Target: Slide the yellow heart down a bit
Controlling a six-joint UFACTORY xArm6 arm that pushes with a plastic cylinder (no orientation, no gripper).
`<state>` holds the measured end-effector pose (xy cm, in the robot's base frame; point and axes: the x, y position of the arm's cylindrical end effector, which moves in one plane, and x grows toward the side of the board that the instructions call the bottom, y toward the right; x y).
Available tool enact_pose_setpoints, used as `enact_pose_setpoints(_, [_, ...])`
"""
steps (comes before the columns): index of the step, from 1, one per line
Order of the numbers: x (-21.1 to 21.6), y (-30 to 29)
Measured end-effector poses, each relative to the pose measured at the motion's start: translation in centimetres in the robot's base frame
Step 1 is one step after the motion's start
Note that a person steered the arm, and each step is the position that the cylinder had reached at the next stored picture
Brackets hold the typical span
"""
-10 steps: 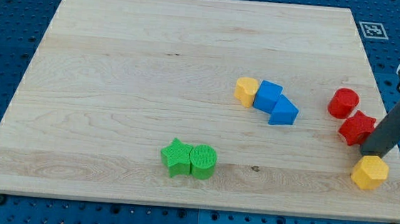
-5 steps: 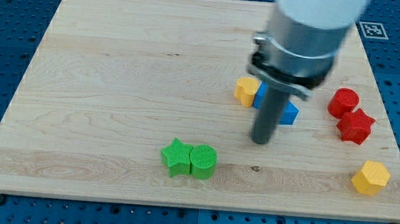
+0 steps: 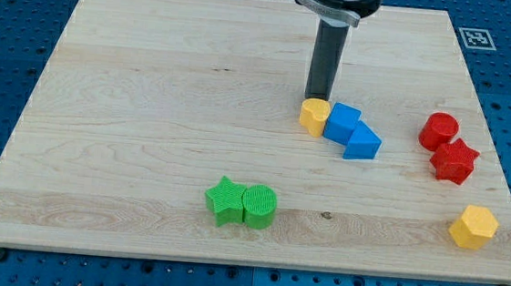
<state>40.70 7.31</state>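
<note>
The yellow heart [image 3: 313, 116] lies right of the board's middle, touching the blue cube [image 3: 341, 122] on its right. A blue triangle [image 3: 361, 142] sits against the cube's lower right. My tip [image 3: 316, 98] stands on the board just above the yellow heart, at its top edge, touching or nearly touching it. The rod rises straight up to the arm at the view's top.
A green star [image 3: 224, 200] and green cylinder [image 3: 259, 205] sit together at the lower middle. A red cylinder [image 3: 438, 131] and red star [image 3: 454, 161] are at the right. A yellow hexagon [image 3: 472, 225] lies at the lower right. The wooden board [image 3: 149, 107] ends close beyond them.
My tip moved from the yellow hexagon at the lower right, left across the board, then up to just above the yellow heart. The yellow hexagon has moved slightly down and the red star has shifted slightly; no other block has visibly moved.
</note>
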Motion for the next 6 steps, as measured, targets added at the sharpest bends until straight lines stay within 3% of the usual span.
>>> enact_pose_setpoints(2, [2.5,-0.7])
enact_pose_setpoints(4, [5.3,-5.2])
enact_pose_setpoints(6, [6.2,-3.2])
